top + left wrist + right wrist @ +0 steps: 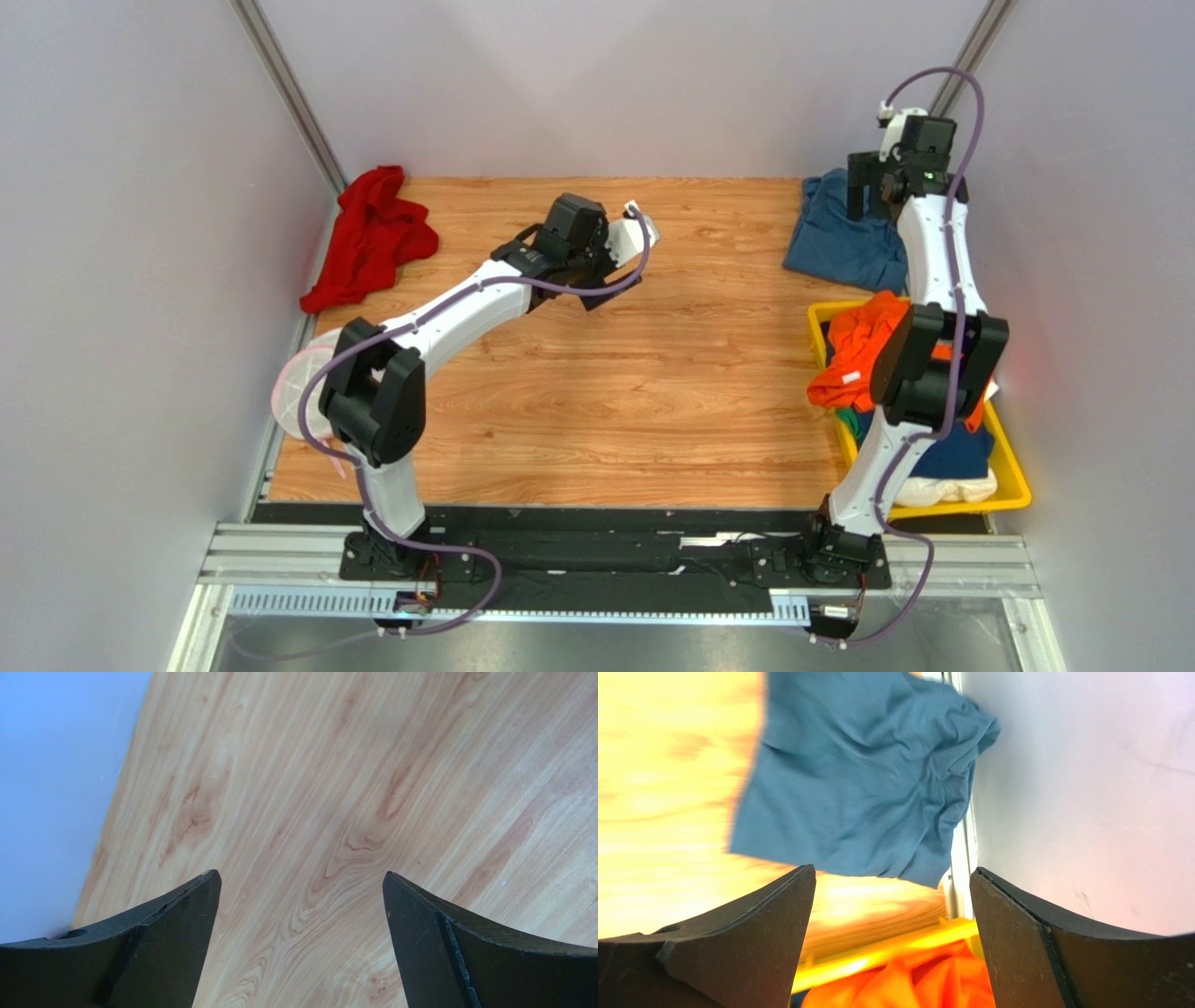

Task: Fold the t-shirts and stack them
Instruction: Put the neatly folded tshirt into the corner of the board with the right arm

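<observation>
A slate-blue t-shirt (839, 235) lies roughly folded at the table's far right corner, against the wall; it shows too in the right wrist view (864, 777). My right gripper (867, 189) hangs above it, open (892, 882) and holding nothing. An orange t-shirt (859, 353) spills over the rim of the yellow bin (1013, 487), on top of a navy one (968, 455) and a cream one (948, 490). My left gripper (622, 280) hovers over bare wood at the middle back, open (302, 882) and empty.
A crumpled red cloth (368, 235) lies at the far left corner. A round white-and-pink mesh disc (299, 392) sits at the left edge, partly under the left arm. Walls close in the table on the left, back and right.
</observation>
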